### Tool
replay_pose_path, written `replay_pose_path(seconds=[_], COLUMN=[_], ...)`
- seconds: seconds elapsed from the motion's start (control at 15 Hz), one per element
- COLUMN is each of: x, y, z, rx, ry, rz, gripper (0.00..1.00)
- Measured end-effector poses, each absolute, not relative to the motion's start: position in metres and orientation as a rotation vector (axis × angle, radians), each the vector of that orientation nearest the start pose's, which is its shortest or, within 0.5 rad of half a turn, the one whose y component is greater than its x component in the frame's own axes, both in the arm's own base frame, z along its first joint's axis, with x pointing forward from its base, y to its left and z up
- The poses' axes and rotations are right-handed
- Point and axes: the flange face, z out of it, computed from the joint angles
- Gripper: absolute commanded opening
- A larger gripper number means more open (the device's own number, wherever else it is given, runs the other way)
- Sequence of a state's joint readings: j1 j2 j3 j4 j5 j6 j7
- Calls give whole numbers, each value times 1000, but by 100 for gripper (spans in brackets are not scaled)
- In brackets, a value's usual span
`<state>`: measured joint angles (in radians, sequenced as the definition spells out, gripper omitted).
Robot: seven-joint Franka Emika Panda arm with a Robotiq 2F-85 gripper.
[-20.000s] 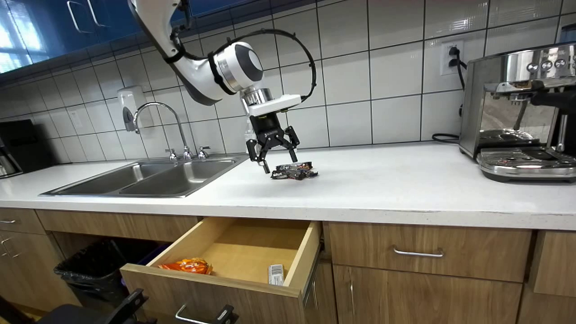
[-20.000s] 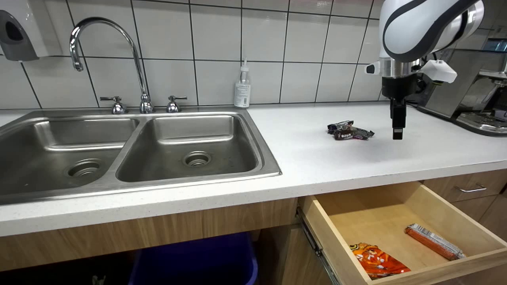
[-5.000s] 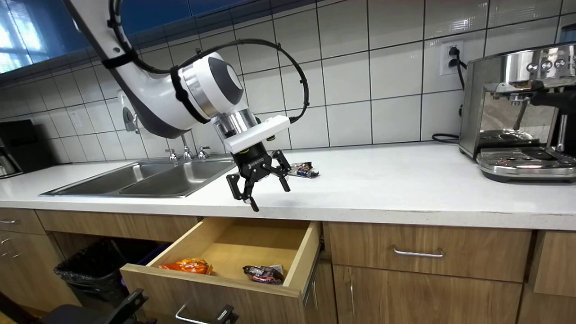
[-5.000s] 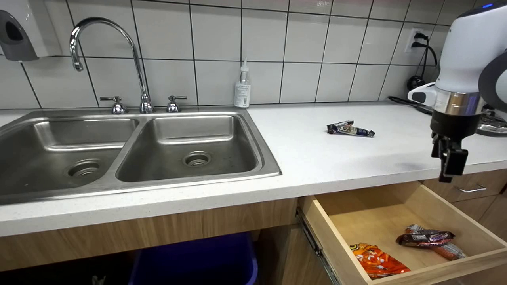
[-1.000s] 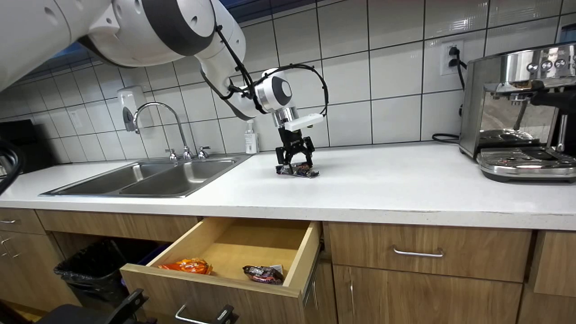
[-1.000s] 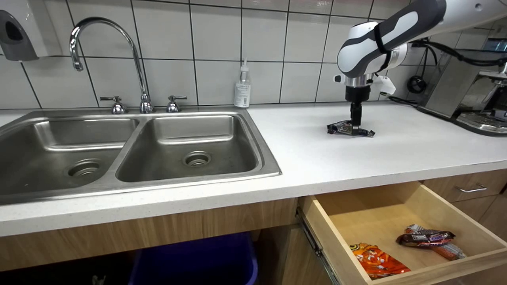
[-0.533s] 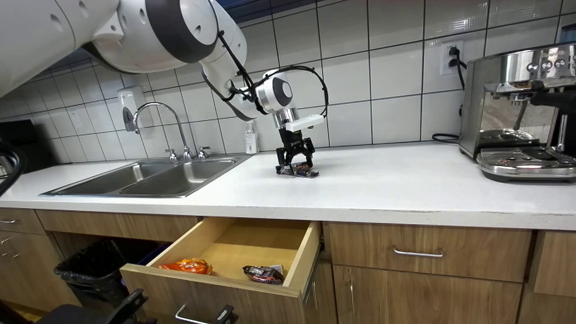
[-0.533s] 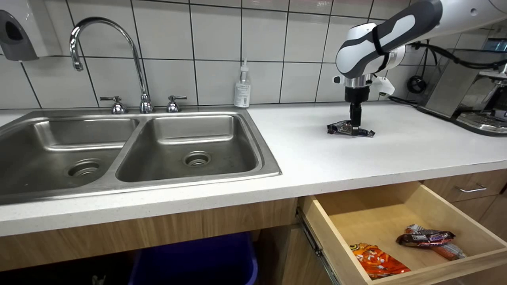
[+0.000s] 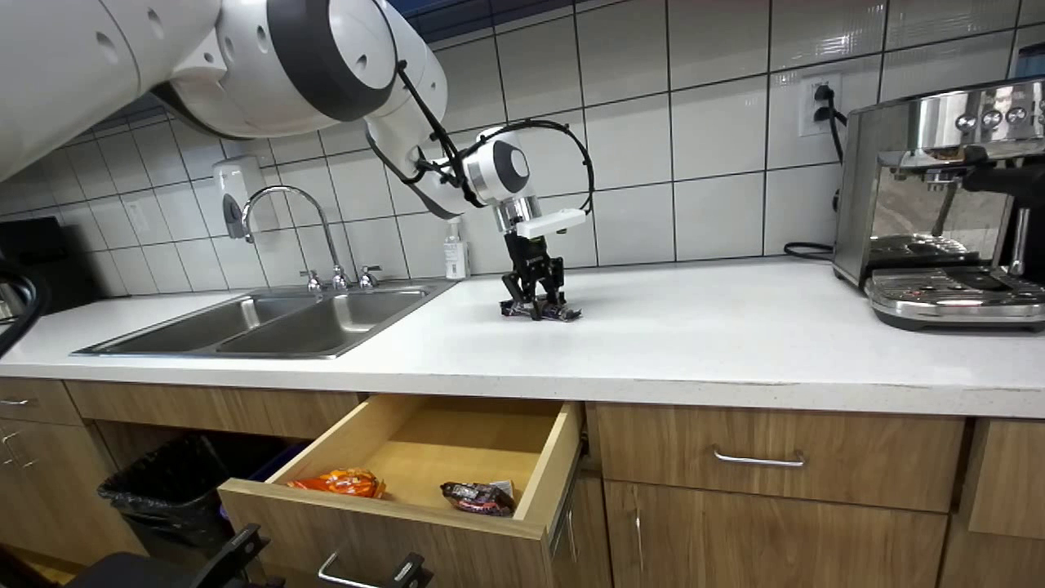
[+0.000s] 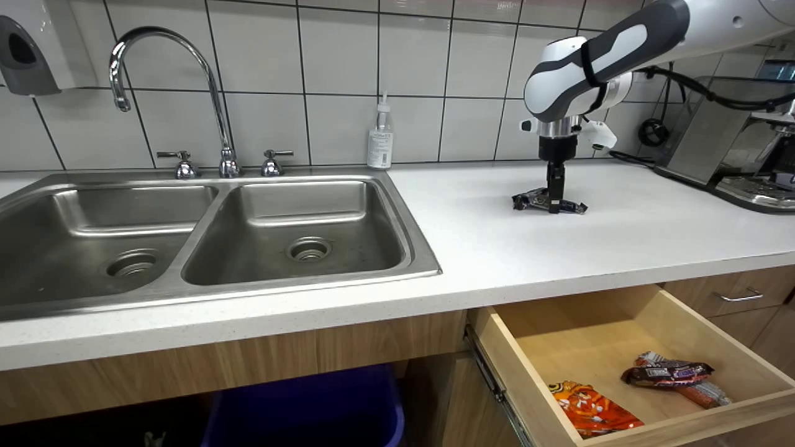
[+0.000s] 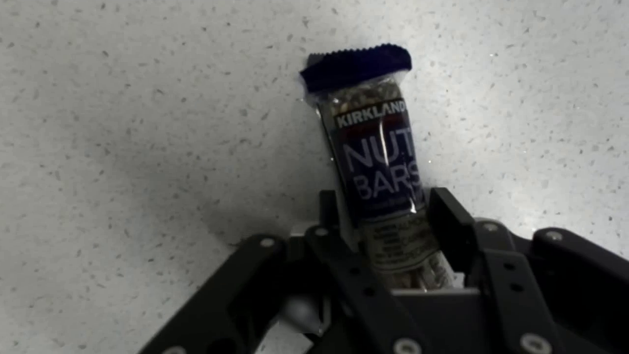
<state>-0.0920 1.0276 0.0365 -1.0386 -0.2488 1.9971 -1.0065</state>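
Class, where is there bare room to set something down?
Free: the counter between nut bar and coffee machine; the open drawer, behind orange packet and dark-wrapped bar. Crowded: the drawer's front, and around the tool, astride the nut bar.

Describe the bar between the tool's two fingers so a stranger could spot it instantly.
From the steel sink, go right along the white countertop in both exterior views. There the tool points down, two fingers flanking a Kirkland nut bar. Its dark blue end and NUT BARS lettering set it apart from the orange packet and brown bar in the drawer.
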Motion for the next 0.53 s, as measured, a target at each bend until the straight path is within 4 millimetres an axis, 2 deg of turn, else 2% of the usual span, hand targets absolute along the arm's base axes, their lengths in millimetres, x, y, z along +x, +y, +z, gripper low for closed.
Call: replay_pose_path(seconds=[0.13, 0.53], x=[769, 770], y=[-67, -66], z=[206, 207], rx=[-2824, -2825], ry=[-1624, -1622], rz=[257, 248], gripper=[5, 8])
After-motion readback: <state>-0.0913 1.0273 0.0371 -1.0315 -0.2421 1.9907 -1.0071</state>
